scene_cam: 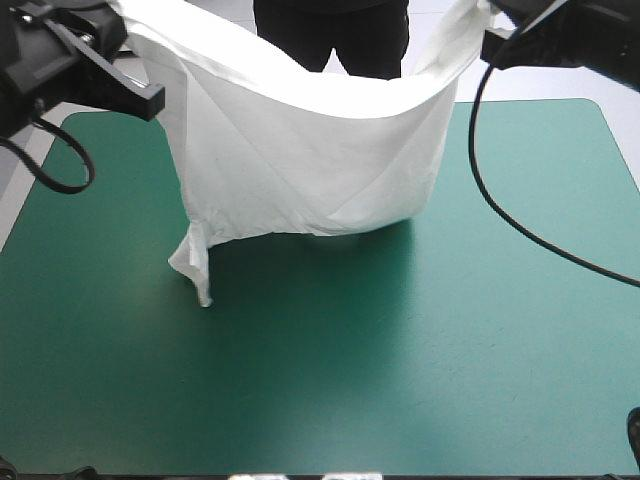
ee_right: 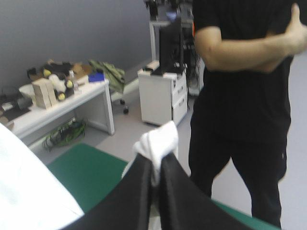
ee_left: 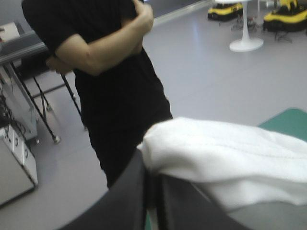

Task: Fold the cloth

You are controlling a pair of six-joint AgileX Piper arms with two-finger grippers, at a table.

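T-shirt (scene_cam: 300, 160), white, hangs in the air above the worktop (scene_cam: 400, 380), stretched between the two raised arms. Its upper edge sags in a shallow curve from one lifted corner at the far left to the other at the far right. The body of the cloth falls as a broad sheet marked by diagonal creases. At the left side a narrow, crumpled tail hangs lower than the rest and comes close to the teal-green cover (scene_cam: 520, 300); contact cannot be confirmed. A shadow (scene_cam: 330, 262) lies on the cover beneath the hanging sheet, in the far half of the worktop.

The left gripper (ee_left: 152, 175) is seen in its own wrist view with its black fingers (ee_left: 124, 201) all but together. A thick white fold of the T-shirt is pinched between them and spills over to one side.

The right gripper (ee_right: 156, 167) shows the same condition. Its black fingers (ee_right: 139, 196) meet in a narrow arch, clamped on a bunched knot of cloth that stands out just past the tips. More of the white sheet shows beside and below this gripper.

Both grippers are near the worktop's far edge, well above its surface.
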